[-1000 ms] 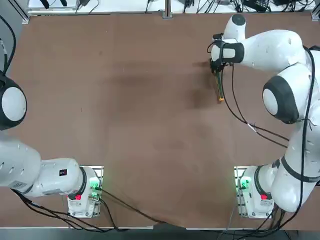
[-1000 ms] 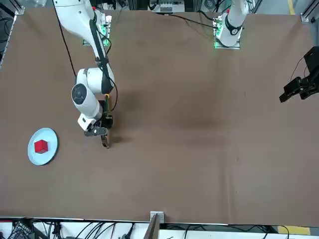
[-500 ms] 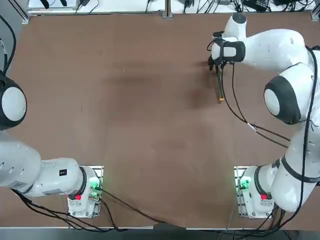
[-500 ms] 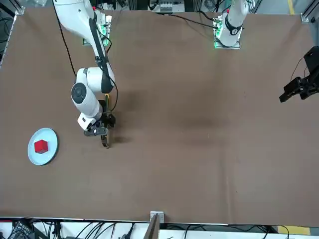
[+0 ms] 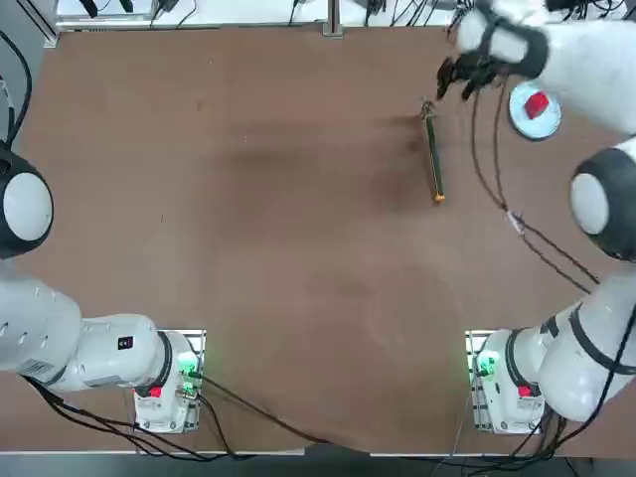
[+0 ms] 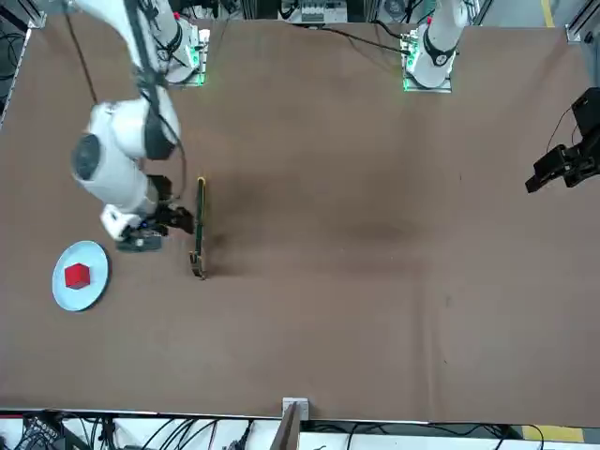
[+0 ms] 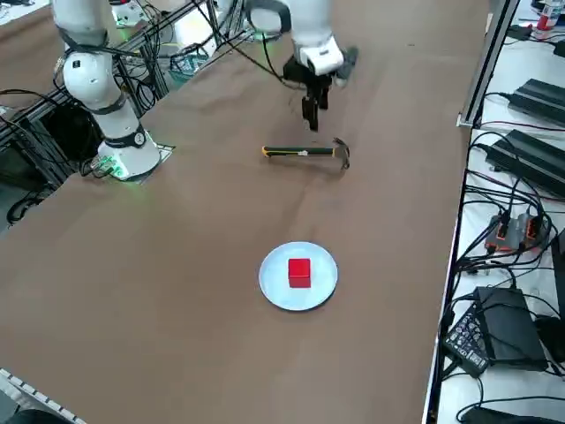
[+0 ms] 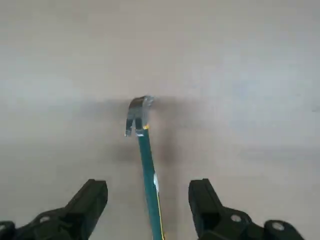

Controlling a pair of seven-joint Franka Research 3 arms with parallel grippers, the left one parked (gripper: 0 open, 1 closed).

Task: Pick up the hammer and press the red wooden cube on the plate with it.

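1. Hammer [image 5: 434, 154]: lies flat on the tabletop toward its far right corner, already put down.
2. Right gripper [image 5: 465, 79]: raised near the hammer head, fingers spread wide, empty.
3. Red cube [image 5: 537, 104]: on the plate [image 5: 519, 117], nearest the right edge.

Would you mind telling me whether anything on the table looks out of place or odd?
Nothing stands out. The hammer lies flat on the table, the red wooden cube sits upright on the plate, and the open right gripper hangs above the hammer's handle.
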